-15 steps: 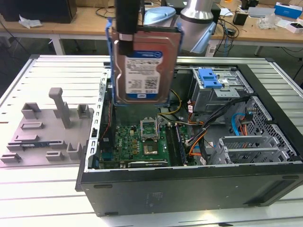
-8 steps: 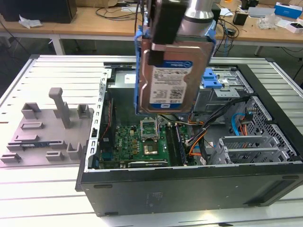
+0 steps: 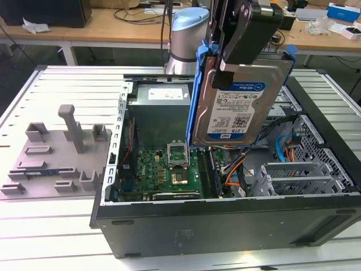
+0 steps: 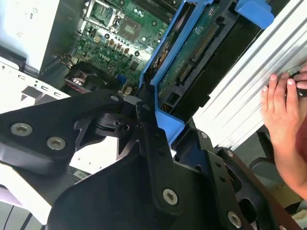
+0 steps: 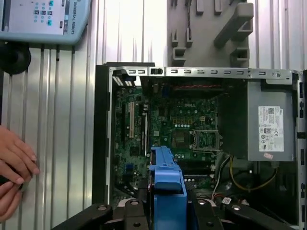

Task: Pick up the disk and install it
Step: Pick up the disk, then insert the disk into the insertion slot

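Ribbed aluminium table (image 3: 39, 237) carries an open computer case (image 3: 225, 226), whose dark near wall sits closest in the exterior view. Just inside it lies the green motherboard (image 3: 163, 169). Above the board, clear of the case floor, hangs the disk (image 3: 240, 107), almost upright, with its label facing the camera and its blue frame along the edges. The gripper (image 3: 221, 73) holds it from the top. 1 black finger presses on the label face and the other is hidden behind, so it is probably pinched across both faces. Behind stands the grey power-supply box (image 3: 161, 110). In the first wrist view a person's hand (image 5: 14, 167) rests on the table beside the case.
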Action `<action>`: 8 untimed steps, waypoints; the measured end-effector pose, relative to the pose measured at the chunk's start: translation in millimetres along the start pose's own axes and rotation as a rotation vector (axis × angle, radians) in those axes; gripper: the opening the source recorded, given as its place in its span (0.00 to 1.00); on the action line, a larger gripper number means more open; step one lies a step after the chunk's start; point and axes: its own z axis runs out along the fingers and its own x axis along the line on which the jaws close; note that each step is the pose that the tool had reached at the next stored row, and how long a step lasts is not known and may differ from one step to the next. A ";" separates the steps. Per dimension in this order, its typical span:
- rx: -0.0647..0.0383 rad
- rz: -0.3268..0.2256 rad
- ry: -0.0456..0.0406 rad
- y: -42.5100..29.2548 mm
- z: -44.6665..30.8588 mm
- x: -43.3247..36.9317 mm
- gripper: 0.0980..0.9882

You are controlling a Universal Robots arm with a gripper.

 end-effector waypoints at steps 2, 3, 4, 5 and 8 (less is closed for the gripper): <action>0.000 0.000 0.0002 0.0 -0.1 0.0 0.30; 0.000 0.000 0.0001 -0.2 -0.1 0.0 0.30; 0.000 0.000 0.0002 -0.4 -0.1 0.0 0.30; 0.000 0.000 0.0001 -0.4 -0.1 0.0 0.30; 0.000 0.000 0.0002 -0.4 -0.1 0.0 0.30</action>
